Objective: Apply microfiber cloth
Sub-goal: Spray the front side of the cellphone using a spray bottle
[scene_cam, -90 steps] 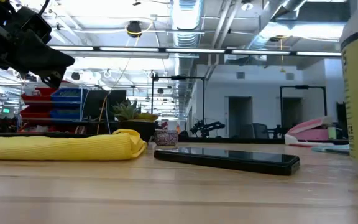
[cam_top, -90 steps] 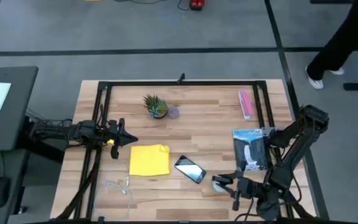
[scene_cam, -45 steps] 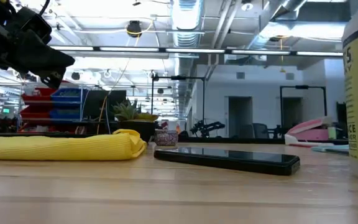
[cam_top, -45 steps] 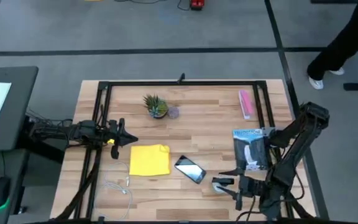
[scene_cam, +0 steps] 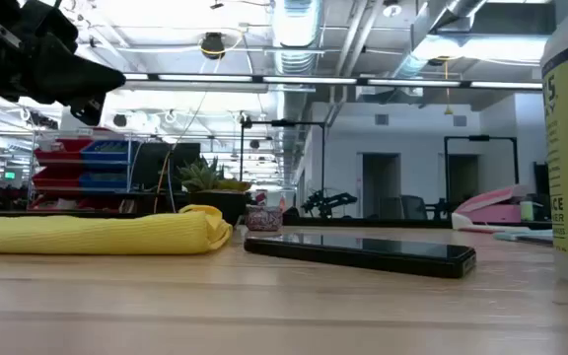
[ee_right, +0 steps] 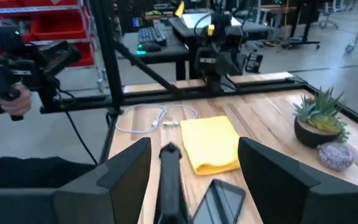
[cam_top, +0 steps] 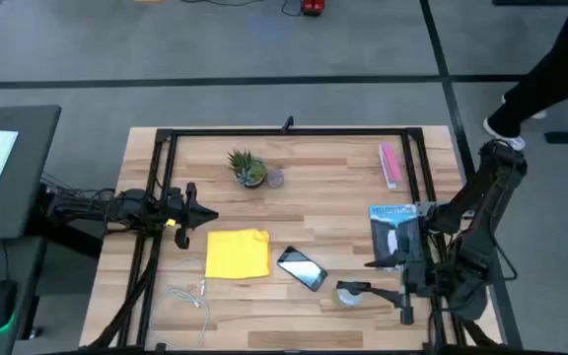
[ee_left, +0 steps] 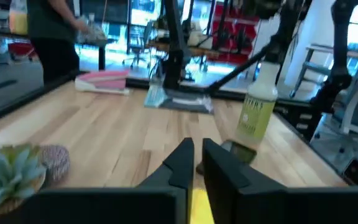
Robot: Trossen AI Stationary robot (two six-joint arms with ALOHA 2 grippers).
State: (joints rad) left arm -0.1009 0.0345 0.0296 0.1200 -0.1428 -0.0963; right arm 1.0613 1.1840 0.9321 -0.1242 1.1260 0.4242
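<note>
The microfiber cloth [cam_top: 238, 252] lay flat on the table [cam_top: 333, 202] toward its left front part, just beside the black smartphone [cam_top: 302, 268] and untouched by either arm. The left gripper [cam_top: 197, 220] hovered above the table just off the cloth's left rear corner, its fingers [ee_left: 180, 163] nearly pressed together and holding nothing; the right gripper [cam_top: 388, 278] hung near the spray bottle [cam_top: 347, 294] at the front right, its fingers [ee_right: 128, 167] spread wide and empty. The step in hand looked like the approach for a pickup, and to do it well the left gripper would probably need to part its fingers, descend on the near edge, and pinch a fold rather than press on flat fabric. The cloth was bright yellow and roughly square, with one raised, folded-over corner nearest the smartphone, seen as a soft hump in the low view [scene_cam: 97, 235].
</note>
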